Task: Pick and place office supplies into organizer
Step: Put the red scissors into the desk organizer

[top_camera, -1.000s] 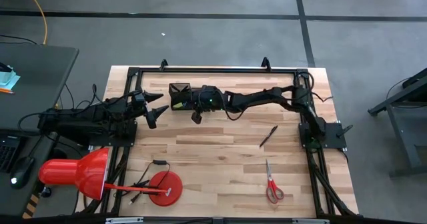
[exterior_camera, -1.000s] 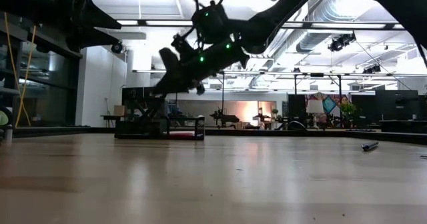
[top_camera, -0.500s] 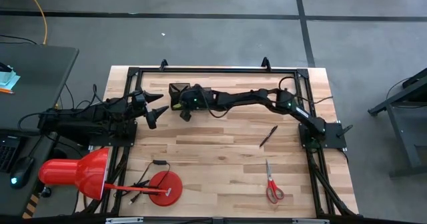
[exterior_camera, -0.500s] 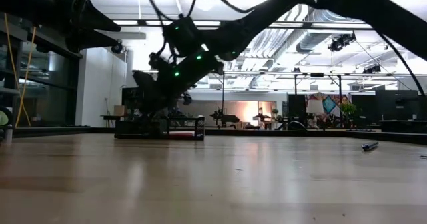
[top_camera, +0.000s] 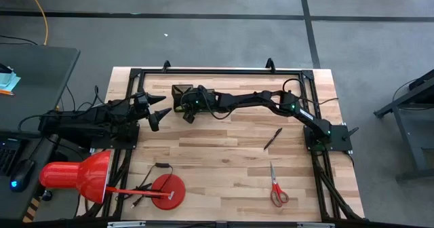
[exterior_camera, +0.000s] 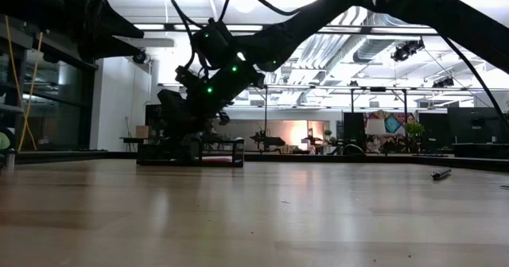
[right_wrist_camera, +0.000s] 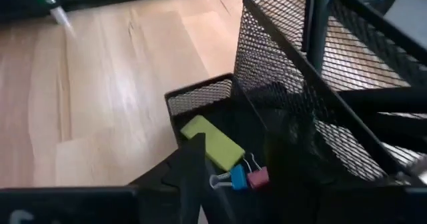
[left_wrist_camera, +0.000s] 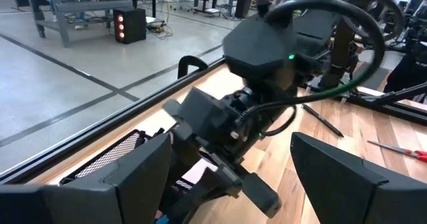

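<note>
We reach our right gripper over the black mesh organizer at the table's far edge; its fingers are parted. Just beyond its fingers, a yellow-green piece and small binder clips lie in the organizer's low compartment. Our left gripper hovers nearby, fingers spread and empty. A pen and the scissors lie well apart from both.

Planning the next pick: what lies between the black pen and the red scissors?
Bare wood only, in the high view, between pen and scissors.
</note>
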You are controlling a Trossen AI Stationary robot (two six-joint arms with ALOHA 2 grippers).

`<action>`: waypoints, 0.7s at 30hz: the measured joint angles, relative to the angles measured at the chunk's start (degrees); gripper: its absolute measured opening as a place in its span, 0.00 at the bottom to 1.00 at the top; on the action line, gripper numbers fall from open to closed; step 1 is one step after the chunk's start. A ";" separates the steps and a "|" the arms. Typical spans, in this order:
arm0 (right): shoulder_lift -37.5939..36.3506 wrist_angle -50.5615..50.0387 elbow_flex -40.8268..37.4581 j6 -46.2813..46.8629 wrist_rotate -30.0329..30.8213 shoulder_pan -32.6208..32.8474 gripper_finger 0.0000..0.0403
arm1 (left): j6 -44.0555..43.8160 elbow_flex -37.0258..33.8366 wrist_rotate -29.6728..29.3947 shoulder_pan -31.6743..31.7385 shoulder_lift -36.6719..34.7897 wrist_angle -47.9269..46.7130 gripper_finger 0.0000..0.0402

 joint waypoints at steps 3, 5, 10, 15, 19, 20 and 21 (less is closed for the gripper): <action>-0.79 -1.45 0.02 -1.24 1.38 1.79 0.37 | 0.00 0.00 0.00 0.00 0.00 -0.54 0.73; -1.01 -1.62 -0.03 0.12 1.20 3.99 0.37 | 0.00 0.00 0.00 0.00 0.00 -1.11 0.73; -1.07 -0.90 -2.49 0.01 7.63 12.42 0.34 | -0.04 0.00 0.00 0.00 0.00 -1.58 0.73; -4.43 -1.94 -8.97 2.91 13.56 18.35 0.32 | -1.16 0.00 0.02 0.00 0.00 -3.01 0.73; -10.27 0.55 -17.43 6.27 8.39 22.17 0.32 | -1.49 0.00 0.00 0.00 0.00 -2.73 0.73; -12.01 2.20 -19.91 7.11 6.87 23.16 0.32 | -1.49 0.00 0.01 0.00 0.00 -2.76 0.73; -13.99 3.96 -22.77 7.66 5.52 24.22 0.32 | -1.49 0.00 0.00 0.00 0.00 -2.68 0.73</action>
